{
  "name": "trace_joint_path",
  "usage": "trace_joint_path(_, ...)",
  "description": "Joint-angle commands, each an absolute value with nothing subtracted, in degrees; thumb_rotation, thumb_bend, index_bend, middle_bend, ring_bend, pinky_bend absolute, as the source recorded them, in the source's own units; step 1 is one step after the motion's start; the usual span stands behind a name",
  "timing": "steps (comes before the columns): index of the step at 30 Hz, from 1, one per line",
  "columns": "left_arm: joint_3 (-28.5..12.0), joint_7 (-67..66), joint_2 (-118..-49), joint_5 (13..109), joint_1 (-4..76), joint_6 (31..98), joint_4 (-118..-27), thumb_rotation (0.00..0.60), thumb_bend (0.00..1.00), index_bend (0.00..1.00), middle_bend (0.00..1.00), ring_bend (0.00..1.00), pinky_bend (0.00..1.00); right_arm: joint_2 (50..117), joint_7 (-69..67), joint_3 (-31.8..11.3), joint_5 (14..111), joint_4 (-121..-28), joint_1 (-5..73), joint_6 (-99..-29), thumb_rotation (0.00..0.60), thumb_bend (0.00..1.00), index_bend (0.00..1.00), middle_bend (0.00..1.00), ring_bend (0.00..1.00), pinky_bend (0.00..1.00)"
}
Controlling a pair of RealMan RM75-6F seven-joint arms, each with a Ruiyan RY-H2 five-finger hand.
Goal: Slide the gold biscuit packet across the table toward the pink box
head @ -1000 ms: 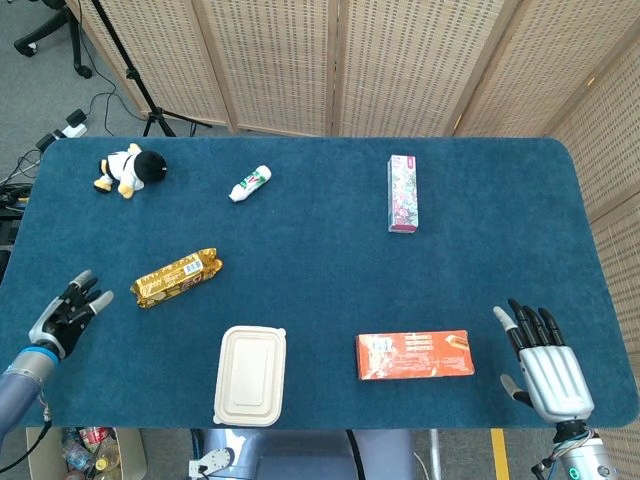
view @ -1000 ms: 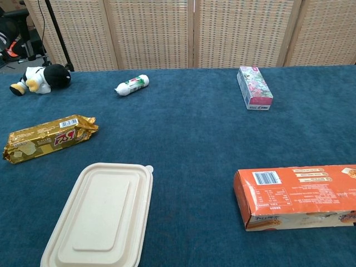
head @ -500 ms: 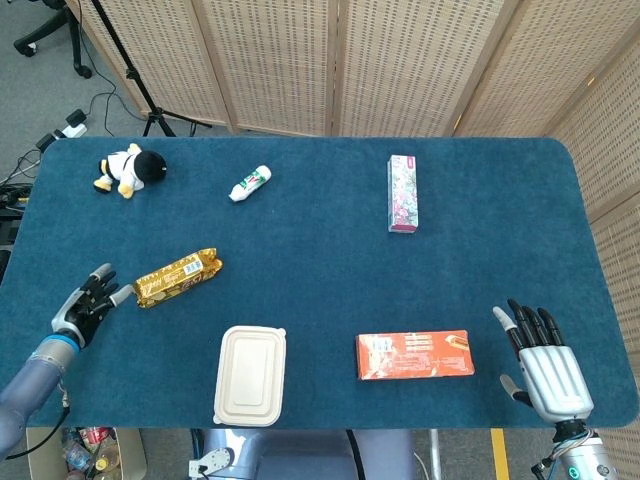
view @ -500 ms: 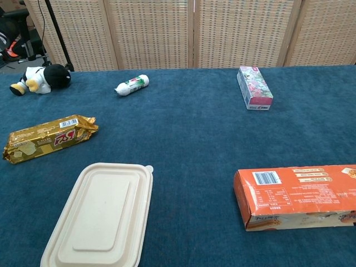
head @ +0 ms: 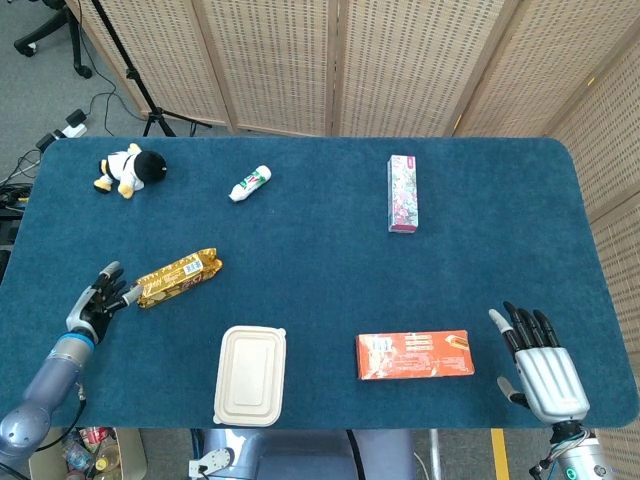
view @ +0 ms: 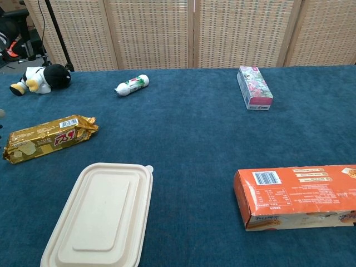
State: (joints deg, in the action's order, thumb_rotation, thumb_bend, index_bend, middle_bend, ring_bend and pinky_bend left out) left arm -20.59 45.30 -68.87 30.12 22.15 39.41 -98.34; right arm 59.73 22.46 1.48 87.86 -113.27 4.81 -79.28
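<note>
Biscuit packet (head: 178,278) sits near the table's left edge, about midway between front and back, lying at a slant; it hasn't moved over the last second. What changed is the left hand (head: 101,299): a second ago it was back by the left edge, well clear of the packet, and it has since closed in. Its fingers (head: 118,293) are spread, holding nothing, and the tips are now at the packet's left end. I can't tell from the head view whether they touch it or stop just short. The chest view shows only a sliver at the frame's left edge.

Right hand (head: 541,364) is parked near the front right corner, fingers extended and apart, empty, and has barely shifted.

Pink box (head: 403,193) stands well apart, toward the back edge and right of centre.

My read: the approach is done and the push hasn't begun. The hand is on the correct side, behind the packet relative to the box. The path runs diagonally back and right. The white container (head: 251,374) and orange box (head: 414,355) near the front edge lie off that line.
</note>
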Motion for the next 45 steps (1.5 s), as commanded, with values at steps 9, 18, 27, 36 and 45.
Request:
trace_joint_path(9, -22.0, 40.5, -73.5, 28.2, 24.6, 42.5, -97.4, 0.6, 0.3, 0.0, 0.0, 0.0, 0.0, 59.9, 22.3, 1.7, 88.2, -113.2, 5.0, -78.9, 0.6, 0.26, 0.01, 0.0, 0.0, 0.0)
trace_joint_path(18, -23.2, 39.4, -75.4, 27.8, 24.8, 42.5, -95.9, 0.6, 0.3, 0.0, 0.0, 0.0, 0.0, 60.0, 22.2, 1.8, 88.2, -113.2, 5.2, -78.5, 0.6, 0.26, 0.01, 0.0, 0.0, 0.0)
trace_joint_path(27, -24.6, 36.9, -77.8, 27.4, 27.0, 42.8, -94.9, 0.6, 0.3, 0.0, 0.0, 0.0, 0.0, 61.0, 22.4, 1.3, 85.9, -112.0, 6.3, -76.2, 0.6, 0.26, 0.01, 0.0, 0.0, 0.0)
trace_joint_path(36, -25.6, 34.6, -80.1, 25.3, 29.6, 42.5, -93.1, 0.6, 0.3, 0.0, 0.0, 0.0, 0.0, 61.2, 22.2, 0.9, 84.3, -111.6, 6.8, -75.5, 0.6, 0.26, 0.01, 0.0, 0.0, 0.0)
trace_joint_path(45, -26.1, 32.4, -83.4, 23.4, 31.8, 43.2, -92.9, 0.6, 0.3, 0.0, 0.0, 0.0, 0.0, 61.6, 21.9, 0.7, 83.0, -111.0, 7.5, -74.3, 0.6, 0.26, 0.01, 0.0, 0.0, 0.0)
